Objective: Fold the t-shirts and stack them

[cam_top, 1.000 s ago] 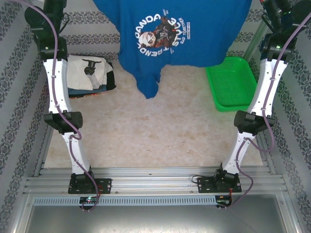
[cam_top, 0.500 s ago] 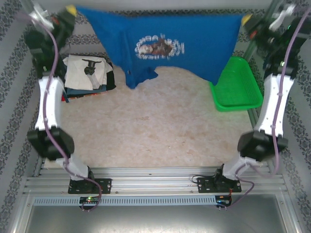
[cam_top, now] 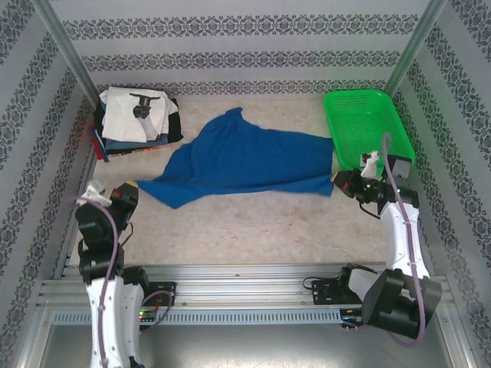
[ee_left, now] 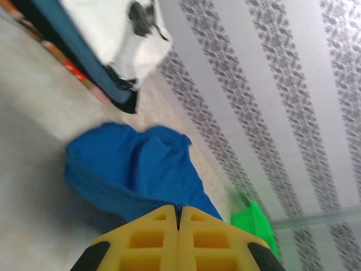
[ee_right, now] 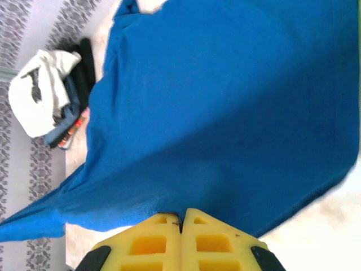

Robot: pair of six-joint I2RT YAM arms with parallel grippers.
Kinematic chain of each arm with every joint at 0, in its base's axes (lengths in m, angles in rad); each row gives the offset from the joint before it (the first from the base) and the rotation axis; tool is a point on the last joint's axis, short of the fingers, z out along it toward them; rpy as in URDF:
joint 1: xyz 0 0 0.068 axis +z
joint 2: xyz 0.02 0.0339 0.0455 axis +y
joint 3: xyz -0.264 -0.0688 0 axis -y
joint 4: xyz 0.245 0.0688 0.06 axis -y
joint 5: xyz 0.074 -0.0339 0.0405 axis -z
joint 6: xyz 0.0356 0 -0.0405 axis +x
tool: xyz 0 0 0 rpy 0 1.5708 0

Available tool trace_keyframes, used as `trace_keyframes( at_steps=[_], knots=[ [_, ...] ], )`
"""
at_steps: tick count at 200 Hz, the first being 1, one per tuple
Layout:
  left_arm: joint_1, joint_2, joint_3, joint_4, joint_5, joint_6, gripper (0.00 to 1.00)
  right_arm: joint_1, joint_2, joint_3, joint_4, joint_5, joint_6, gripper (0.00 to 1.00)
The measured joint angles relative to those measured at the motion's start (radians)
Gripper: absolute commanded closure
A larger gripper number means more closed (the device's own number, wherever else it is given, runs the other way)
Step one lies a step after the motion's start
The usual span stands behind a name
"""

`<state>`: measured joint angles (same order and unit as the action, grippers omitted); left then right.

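The blue t-shirt (cam_top: 245, 157) is held up by its near edge over the table (cam_top: 253, 226), plain blue cloth facing up. Its long axis runs across the table from left to right, and the left end sits a little nearer the arm bases than the right. One pointed fold of cloth sticks out toward the far wall, roughly at the middle of the shirt's far edge.

The left end effector (cam_top: 132, 186) is raised above the table at the shirt's narrow left tip. In the left wrist view its yellow fingers (ee_left: 152, 240) are pressed together, and the blue cloth runs right up to their tips (a pinch on the edge). The right end effector (cam_top: 338, 181) is at the shirt's near right corner, just beside the green basket (cam_top: 360, 130). Its fingers are likewise together, clamped on the cloth's edge.

The stack of folded t-shirts (cam_top: 136, 116) rests at the far left of the table, near the blue shirt's far-left edge. A white shirt with a dark print is on top, with dark and multicoloured layers beneath.
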<state>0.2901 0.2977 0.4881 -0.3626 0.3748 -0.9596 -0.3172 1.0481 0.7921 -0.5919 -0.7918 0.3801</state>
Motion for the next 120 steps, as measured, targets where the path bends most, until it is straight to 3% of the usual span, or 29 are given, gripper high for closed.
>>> trace_keyframes(
  at_steps=[24, 58, 120],
  knots=[
    [0.000, -0.103, 0.028, -0.284, -0.104, 0.002, 1.00, 0.014, -0.034, -0.030, -0.079, 0.020, 0.005, 1.00],
    [0.000, -0.076, 0.068, -0.559, -0.221, -0.040, 1.00, 0.020, -0.111, -0.066, -0.177, 0.071, 0.076, 1.00],
    [0.000, 0.135, 0.122, -0.622, -0.275, -0.042, 1.00, 0.005, -0.260, -0.099, -0.374, 0.249, 0.176, 1.00]
  ],
)
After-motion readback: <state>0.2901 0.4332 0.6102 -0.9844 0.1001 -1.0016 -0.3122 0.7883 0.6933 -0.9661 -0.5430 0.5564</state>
